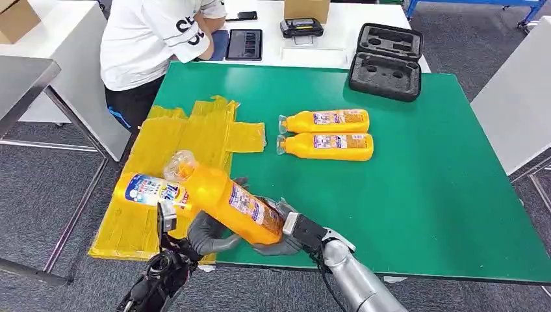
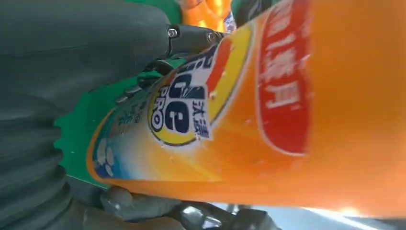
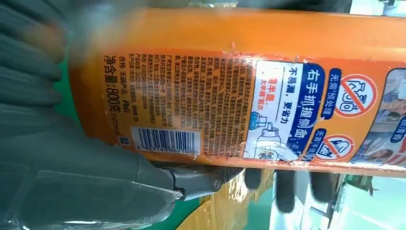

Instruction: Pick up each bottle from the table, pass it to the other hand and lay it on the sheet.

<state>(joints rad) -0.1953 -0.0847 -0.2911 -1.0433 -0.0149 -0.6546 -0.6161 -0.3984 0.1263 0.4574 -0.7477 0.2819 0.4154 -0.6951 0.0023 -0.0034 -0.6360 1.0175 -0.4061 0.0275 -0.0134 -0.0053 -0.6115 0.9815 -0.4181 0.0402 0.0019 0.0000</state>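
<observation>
At the near edge of the green table (image 1: 416,195), both hands are at one orange detergent bottle (image 1: 227,205) tilted in the air, cap end raised toward the yellow sheet (image 1: 175,143): this looks like the handover itself. The right hand (image 1: 286,231) wraps the base; the left hand (image 1: 211,235) cups the body from below, fingers spread open. One bottle (image 1: 153,190) already lies on the sheet near its near edge; two more bottles (image 1: 328,134) lie side by side mid-table, awaiting their turn. The back label reads "800" beside a barcode; the front shows "PRO". A person (image 1: 153,39) sits at the far left corner.
</observation>
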